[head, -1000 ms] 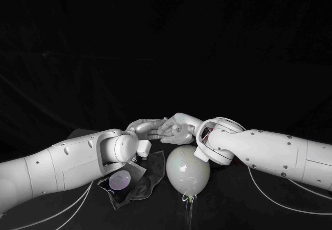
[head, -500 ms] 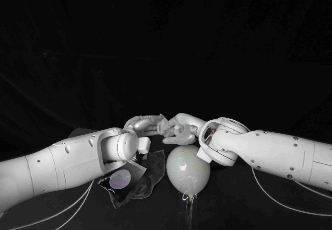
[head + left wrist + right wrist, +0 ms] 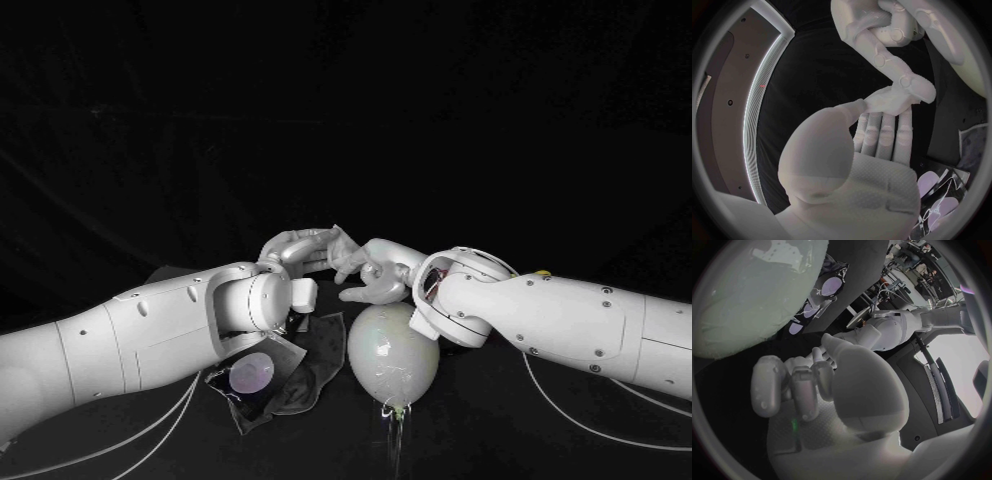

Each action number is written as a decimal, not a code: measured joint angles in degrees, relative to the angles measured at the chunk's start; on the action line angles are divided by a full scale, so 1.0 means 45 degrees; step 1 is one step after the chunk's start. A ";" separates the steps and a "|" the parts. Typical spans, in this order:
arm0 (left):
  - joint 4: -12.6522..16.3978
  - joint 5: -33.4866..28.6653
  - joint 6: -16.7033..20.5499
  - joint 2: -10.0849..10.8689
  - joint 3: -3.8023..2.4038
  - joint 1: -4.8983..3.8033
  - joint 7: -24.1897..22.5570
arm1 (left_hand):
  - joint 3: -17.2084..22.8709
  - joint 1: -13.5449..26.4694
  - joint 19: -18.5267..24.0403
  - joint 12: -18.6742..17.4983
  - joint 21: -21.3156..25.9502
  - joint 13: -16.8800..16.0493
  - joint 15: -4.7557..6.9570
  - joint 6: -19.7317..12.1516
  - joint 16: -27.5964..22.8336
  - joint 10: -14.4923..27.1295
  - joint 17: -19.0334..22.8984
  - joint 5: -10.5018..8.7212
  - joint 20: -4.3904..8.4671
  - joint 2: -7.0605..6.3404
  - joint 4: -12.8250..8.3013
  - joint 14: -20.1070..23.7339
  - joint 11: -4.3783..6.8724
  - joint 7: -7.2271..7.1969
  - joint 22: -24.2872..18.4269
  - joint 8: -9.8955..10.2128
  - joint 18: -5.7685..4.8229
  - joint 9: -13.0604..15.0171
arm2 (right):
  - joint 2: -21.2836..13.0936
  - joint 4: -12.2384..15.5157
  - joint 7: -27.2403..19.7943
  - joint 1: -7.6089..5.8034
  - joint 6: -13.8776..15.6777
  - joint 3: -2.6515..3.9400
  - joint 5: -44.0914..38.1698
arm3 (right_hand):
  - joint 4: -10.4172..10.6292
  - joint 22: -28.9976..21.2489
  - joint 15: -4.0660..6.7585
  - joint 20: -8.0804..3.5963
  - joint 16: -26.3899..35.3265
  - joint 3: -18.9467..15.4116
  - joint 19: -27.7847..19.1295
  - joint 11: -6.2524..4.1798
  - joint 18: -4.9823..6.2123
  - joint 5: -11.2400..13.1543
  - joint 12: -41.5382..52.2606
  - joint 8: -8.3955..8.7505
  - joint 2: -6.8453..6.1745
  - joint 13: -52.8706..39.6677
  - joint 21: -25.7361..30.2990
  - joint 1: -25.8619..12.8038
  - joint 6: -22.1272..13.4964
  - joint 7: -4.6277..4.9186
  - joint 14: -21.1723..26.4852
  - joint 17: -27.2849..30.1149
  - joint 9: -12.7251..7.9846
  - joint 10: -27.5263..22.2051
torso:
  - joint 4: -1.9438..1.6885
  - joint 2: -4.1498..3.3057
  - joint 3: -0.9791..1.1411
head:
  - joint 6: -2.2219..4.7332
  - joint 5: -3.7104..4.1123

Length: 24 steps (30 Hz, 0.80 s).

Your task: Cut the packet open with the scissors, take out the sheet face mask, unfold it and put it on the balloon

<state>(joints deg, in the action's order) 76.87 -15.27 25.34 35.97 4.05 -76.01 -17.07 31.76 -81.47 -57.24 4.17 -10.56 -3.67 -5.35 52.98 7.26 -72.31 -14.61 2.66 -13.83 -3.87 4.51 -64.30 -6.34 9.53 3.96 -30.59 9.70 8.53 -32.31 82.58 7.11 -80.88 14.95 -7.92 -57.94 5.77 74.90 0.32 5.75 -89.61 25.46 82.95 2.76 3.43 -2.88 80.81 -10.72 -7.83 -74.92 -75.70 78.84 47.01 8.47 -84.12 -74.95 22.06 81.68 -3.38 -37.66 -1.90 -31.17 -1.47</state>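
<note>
Packet: the packet [image 3: 254, 376] lies flat on the table at 8 o'clock of the balloon, away from both my hands. A dark flap [image 3: 309, 380] lies limp against it on the balloon's side, and I cannot tell what it is.
My left hand: my left hand [image 3: 296, 250] is raised at 11 o'clock of the balloon, pinching a small pale folded piece at its fingertips.
Mask: I take that piece for the sheet face mask [image 3: 335, 240], bunched up between my 2 hands.
My right hand: my right hand [image 3: 372, 272] faces the left one with its fingers curled. 1 finger reaches the piece, but I cannot tell whether it grips.
Balloon: the balloon [image 3: 389, 358] lies bare at 6 o'clock of my hands.
Done: cutting and taking out, I judge.
Left: unfolding the mask, then laying it on the balloon.
Table: the table [image 3: 483, 420] is black and matte.
Room: dark at 12 o'clock behind the table; I make out nothing there.
</note>
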 measured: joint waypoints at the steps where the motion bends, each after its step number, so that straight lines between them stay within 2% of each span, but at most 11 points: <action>1: -0.0001 0.0001 0.0000 -0.0003 -0.0023 -0.0001 -0.0058 | 0.0000 0.0000 0.0000 0.0000 0.0000 -0.0001 -0.0001 0.0000 0.0000 0.0000 0.0000 0.0000 0.0000 0.0000 0.0000 0.0001 0.0000 0.0000 0.0000 -0.0002 0.0000 0.0000 | 0.0002 -0.0003 0.0009 0.0010 0.0000 -0.0005 -0.0007 | 0.0000 -0.0001 0.0000 0.0000 0.0003 0.0000 0.0000 0.0000 0.0000 0.0000 0.0000 0.0000 0.0000 -0.0001 0.0000 0.0000 0.0000 0.0000 0.0000 0.0000 -0.0001 0.0000 | 0.0001 -0.0001 -0.0001 | -0.0001 -0.0001; 3: -0.0008 0.0004 0.0000 -0.0003 -0.0053 -0.0002 -0.0145 | 0.0000 0.0000 -0.0045 0.0000 0.0000 -0.0001 -0.0001 -0.0001 0.0000 0.0000 0.0001 0.0000 0.0045 0.0000 0.0000 0.0001 0.0000 0.0000 0.0000 -0.0058 -0.0002 0.0000 | -0.0031 0.0026 0.0018 0.0022 0.0013 -0.0008 -0.0015 | 0.0000 -0.0001 0.0000 0.0000 -0.0022 0.0000 0.0000 0.0000 0.0000 0.0000 -0.0001 0.0000 0.0002 -0.0002 0.0000 -0.0002 0.0006 0.0004 0.0000 0.0000 -0.0005 0.0000 | 0.0001 -0.0001 -0.0002 | -0.0001 -0.0001; 7: -0.0035 0.0040 -0.0018 0.0026 -0.0097 -0.0008 -0.0319 | -0.0036 0.0000 -0.0046 0.0000 0.0000 0.0000 -0.0001 -0.0065 0.0000 0.0001 0.0002 0.0000 0.0045 0.0000 -0.0036 0.0001 0.0000 0.0023 0.0001 -0.0073 -0.0003 0.0000 | -0.0373 0.0310 -0.0013 0.0046 0.0226 -0.0013 -0.0019 | -0.0003 0.0001 -0.0027 0.0032 -0.0042 0.0003 0.0031 0.0002 0.0000 0.0000 0.0070 0.0000 0.0066 -0.0006 -0.0121 -0.0066 0.0381 0.0148 0.0027 0.0001 -0.0022 0.0002 | 0.0000 -0.0001 -0.0004 | 0.0020 -0.0005; 10: -0.0102 0.0080 -0.0049 0.0056 -0.0114 -0.0011 -0.0424 | -0.0036 0.0000 -0.0045 0.0000 0.0000 -0.0001 -0.0001 -0.0066 0.0000 0.0001 0.0002 0.0000 0.0045 0.0000 -0.0036 0.0001 -0.0001 0.0023 0.0001 -0.0074 -0.0004 0.0001 | -0.0783 0.0592 -0.0141 0.0054 0.0590 -0.0015 0.0040 | -0.0125 0.0004 -0.0082 0.0121 -0.0042 0.0125 0.0118 0.0117 0.0000 0.0000 0.0160 -0.0063 0.0074 -0.0007 -0.0259 -0.0059 0.0725 0.0236 0.0012 0.0009 -0.0035 0.0117 | 0.0000 -0.0001 -0.0004 | 0.0049 -0.0007; 17: -0.0319 0.0187 -0.0357 0.0132 -0.0123 -0.0013 -0.0596 | -0.0088 -0.0075 -0.0038 -0.0112 0.0231 0.0011 -0.0046 -0.0275 -0.0137 0.0011 0.0004 -0.0001 0.0038 0.0075 -0.0089 0.0188 -0.0010 0.0045 -0.0037 -0.0282 -0.0006 0.0013 | -0.1862 0.1462 -0.0912 0.0063 0.1771 -0.0015 0.0410 | -0.0320 0.0009 -0.0094 0.0123 -0.0041 0.0320 0.0118 0.0173 0.0000 0.0000 0.0161 -0.0265 0.0219 -0.0006 -0.0102 0.0087 0.1392 0.0105 0.0001 0.0011 -0.0051 0.0174 | 0.0010 0.0000 0.0000 | 0.0087 -0.0045; 21: -0.0414 0.0247 -0.0715 0.0224 -0.0124 -0.0013 -0.0686 | 0.0246 -0.0306 -0.0010 -0.0112 0.0286 0.0019 -0.0156 -0.0485 -0.0250 0.0344 0.0020 -0.0034 0.0011 0.0305 -0.0256 0.0303 -0.0156 0.0164 -0.0038 -0.0320 -0.0009 0.0276 | -0.2315 0.1644 -0.1578 0.0064 0.2482 -0.0015 0.0692 | -0.0460 0.0010 -0.0094 0.0123 -0.0035 0.0461 0.0118 0.0182 0.0000 0.0000 0.0161 -0.0274 0.0303 -0.0003 -0.0101 0.0171 0.1538 0.0061 0.0002 0.0009 -0.0087 0.0183 | 0.0015 0.0002 0.0005 | 0.0089 -0.0061; 24: -0.0427 0.0279 -0.1002 0.0297 -0.0124 -0.0013 -0.0749 | 0.0529 -0.0306 -0.0010 -0.0112 0.0289 0.0019 -0.0157 -0.0505 -0.0250 0.0395 0.0043 -0.0021 0.0012 0.0343 -0.0282 0.0304 -0.0207 0.0179 -0.0037 -0.0320 -0.0010 0.0281 | -0.2485 0.1614 -0.2001 0.0064 0.2937 -0.0011 0.0875 | -0.0494 0.0010 -0.0094 0.0123 -0.0033 0.0495 0.0117 0.0181 0.0000 0.0000 0.0160 -0.0274 0.0302 -0.0001 -0.0101 0.0170 0.1576 0.0024 0.0002 0.0008 -0.0100 0.0183 | 0.0018 0.0002 0.0011 | 0.0078 -0.0074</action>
<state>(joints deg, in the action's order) 74.95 -14.01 20.83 37.30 3.49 -76.07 -20.44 34.15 -82.85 -57.29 3.66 -9.26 -3.59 -6.05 50.71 6.13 -70.53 -14.42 2.56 -13.77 -2.32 3.24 -62.94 -7.27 10.33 3.79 -32.03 9.65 9.79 -43.50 89.84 -1.89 -80.60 28.17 -7.97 -54.00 3.54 74.95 -0.10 6.30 -89.76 27.68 83.48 3.58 3.43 -2.88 81.53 -11.96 -6.47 -74.93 -76.16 79.61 54.10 8.57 -84.11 -74.91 21.61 82.51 -3.30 -37.64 -1.85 -30.82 -1.81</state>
